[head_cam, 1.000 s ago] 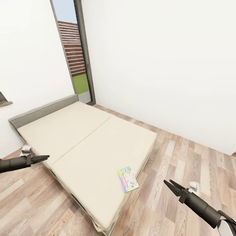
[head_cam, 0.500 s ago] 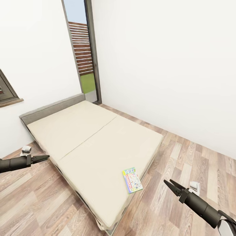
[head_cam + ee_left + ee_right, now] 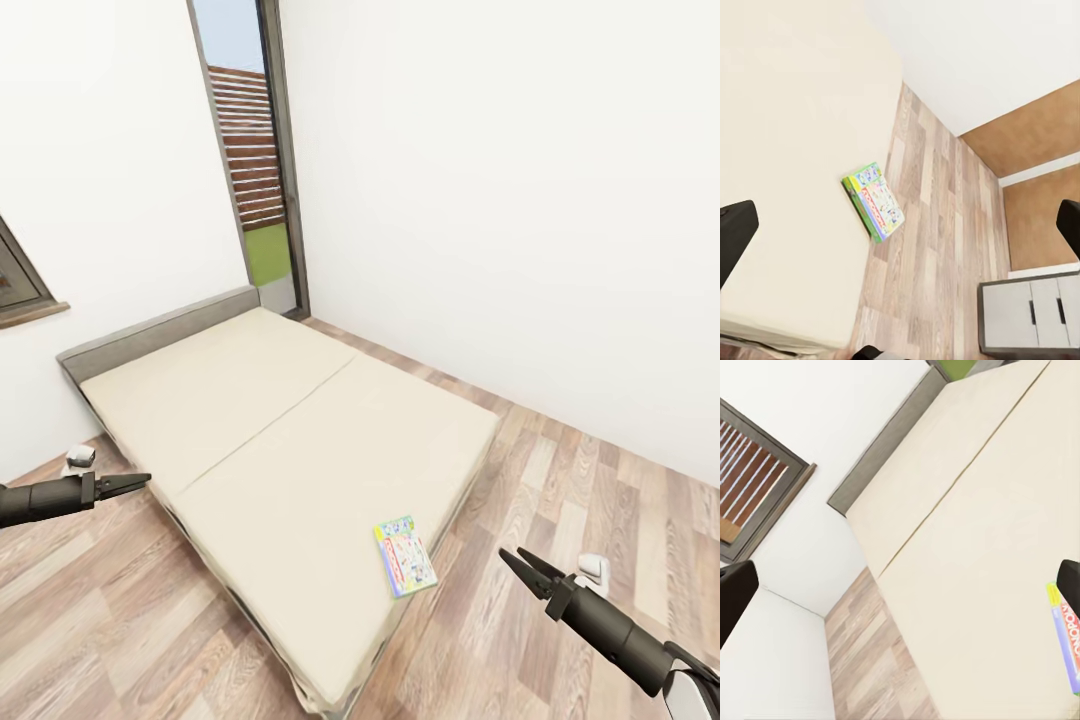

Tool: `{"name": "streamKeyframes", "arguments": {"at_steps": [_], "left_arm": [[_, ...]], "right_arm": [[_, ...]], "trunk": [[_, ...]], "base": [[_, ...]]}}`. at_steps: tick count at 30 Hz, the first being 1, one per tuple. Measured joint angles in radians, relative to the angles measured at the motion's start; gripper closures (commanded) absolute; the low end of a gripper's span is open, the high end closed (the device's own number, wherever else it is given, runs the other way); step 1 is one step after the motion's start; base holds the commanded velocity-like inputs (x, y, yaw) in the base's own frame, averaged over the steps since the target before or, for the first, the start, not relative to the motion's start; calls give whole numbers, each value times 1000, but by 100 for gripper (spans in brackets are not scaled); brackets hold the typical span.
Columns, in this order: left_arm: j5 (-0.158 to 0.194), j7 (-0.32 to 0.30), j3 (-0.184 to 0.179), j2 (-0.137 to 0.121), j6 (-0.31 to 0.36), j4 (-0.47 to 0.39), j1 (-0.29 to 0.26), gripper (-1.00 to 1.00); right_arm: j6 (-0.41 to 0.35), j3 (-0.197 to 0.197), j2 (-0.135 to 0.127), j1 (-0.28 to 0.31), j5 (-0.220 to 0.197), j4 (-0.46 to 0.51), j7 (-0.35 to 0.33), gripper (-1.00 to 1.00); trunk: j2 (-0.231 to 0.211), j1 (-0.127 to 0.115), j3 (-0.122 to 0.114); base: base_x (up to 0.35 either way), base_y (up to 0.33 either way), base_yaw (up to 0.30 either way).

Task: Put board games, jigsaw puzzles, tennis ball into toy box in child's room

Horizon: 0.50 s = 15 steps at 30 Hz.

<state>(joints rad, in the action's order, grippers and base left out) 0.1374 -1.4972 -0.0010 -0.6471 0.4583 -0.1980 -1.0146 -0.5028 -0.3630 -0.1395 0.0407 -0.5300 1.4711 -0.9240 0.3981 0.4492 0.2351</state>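
Head view: we see one board game [image 3: 405, 555] lying flat on the bed [image 3: 250, 440], near its foot-end corner at the right edge. Our left gripper [image 3: 135, 483] and right gripper [image 3: 518, 568] both hover over the wood floor [image 3: 560, 500], jaws spread, grasping nothing.

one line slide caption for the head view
Both open grippers, left and right, flank a bed bearing one board game.

One board game [image 3: 405, 555], a flat, brightly coloured box with a green edge, lies face up on the bed [image 3: 250, 420], close to its foot corner, slightly askew.
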Motion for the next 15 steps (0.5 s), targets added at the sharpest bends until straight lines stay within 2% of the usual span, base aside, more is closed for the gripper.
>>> {"name": "streamKeyframes", "arguments": {"at_steps": [15], "left_arm": [[0,0,0,0,1,0,0,-100]], "right_arm": [[0,0,0,0,0,0,0,-100]], "trunk": [[0,0,0]], "base": [[29,-2,0]]}}
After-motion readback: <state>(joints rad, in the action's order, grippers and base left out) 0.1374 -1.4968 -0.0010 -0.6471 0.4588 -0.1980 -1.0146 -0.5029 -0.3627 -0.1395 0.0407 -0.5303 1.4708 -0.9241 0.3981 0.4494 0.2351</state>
